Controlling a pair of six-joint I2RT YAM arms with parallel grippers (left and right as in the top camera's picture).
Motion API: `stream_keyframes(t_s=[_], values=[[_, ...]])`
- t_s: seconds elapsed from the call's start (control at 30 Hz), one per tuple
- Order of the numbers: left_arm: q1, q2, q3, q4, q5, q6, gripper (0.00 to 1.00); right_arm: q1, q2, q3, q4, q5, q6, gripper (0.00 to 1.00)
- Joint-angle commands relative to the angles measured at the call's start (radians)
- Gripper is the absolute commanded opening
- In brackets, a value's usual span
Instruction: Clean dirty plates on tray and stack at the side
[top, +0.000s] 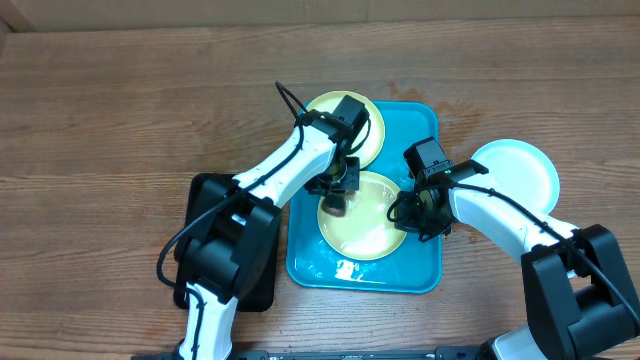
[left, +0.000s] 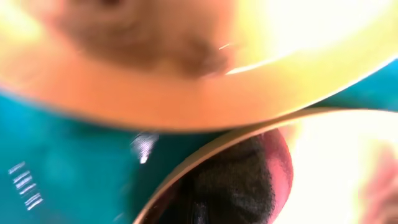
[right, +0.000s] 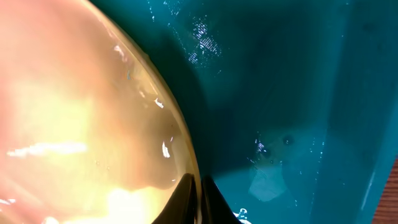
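Step in hand: scrubbing. We judge the wipe of the centre plate to be under way, not complete.
Centre plate: a round shallow plastic plate with a yellow-green rim and white centre. It lies flat in the middle of the large turquoise-blue rectangular plastic tray.
Right pincer: clamped on the right rim of the centre plate. The right wrist view shows its fingertips meeting across the rim.
Left pincer: down over the left part of the centre plate, with a dark brownish pad at its tip. The left wrist view is blurred, so we cannot tell whether the jaws grip the pad.
Far plate: also yellow-green rimmed, at the tray's far-left corner and overhanging the tray rim.
Light-blue rimmed plate: on the wooden table, right of the tray. We judge it the base of the stack.
Next move: hold the rim firmly against the pad's drag and sweep the pad across the white centre. Then lift the plate level and set it squarely on the light-blue rimmed plate.
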Motion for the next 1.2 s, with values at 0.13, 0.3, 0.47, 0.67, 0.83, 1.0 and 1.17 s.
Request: stream_keyframes(t_s=[0.13,0.3,0.47,0.67,0.83,1.0,1.17], values=[[-0.049,0.168,0.011,0.126,0.506,0.019,0.04,-0.008,0.011,-0.019,-0.018,0.087,-0.015,0.04],[-0.095,0.174,0.012,0.138,0.582,0.028,0.04,-0.008,0.011,-0.019,-0.011,0.086,-0.014,0.04],[-0.103,0.174,0.012,0.111,0.603,0.038,0.04,-0.008,0.011,-0.019,-0.011,0.086,-0.014,0.04],[-0.1,0.174,0.012,-0.006,0.626,0.072,0.05,-0.008,0.011,-0.019,-0.01,0.086,-0.014,0.04],[-0.067,0.138,0.013,-0.148,0.417,0.056,0.04,-0.008,0.011,-0.019,-0.006,0.086,-0.014,0.04],[-0.019,0.059,0.013,-0.205,0.102,-0.011,0.04,-0.008,0.011,-0.019,-0.004,0.086,-0.014,0.04],[0.007,0.012,0.013,-0.204,-0.153,-0.033,0.04,-0.008,0.011,-0.019,-0.004,0.086,-0.014,0.04]])
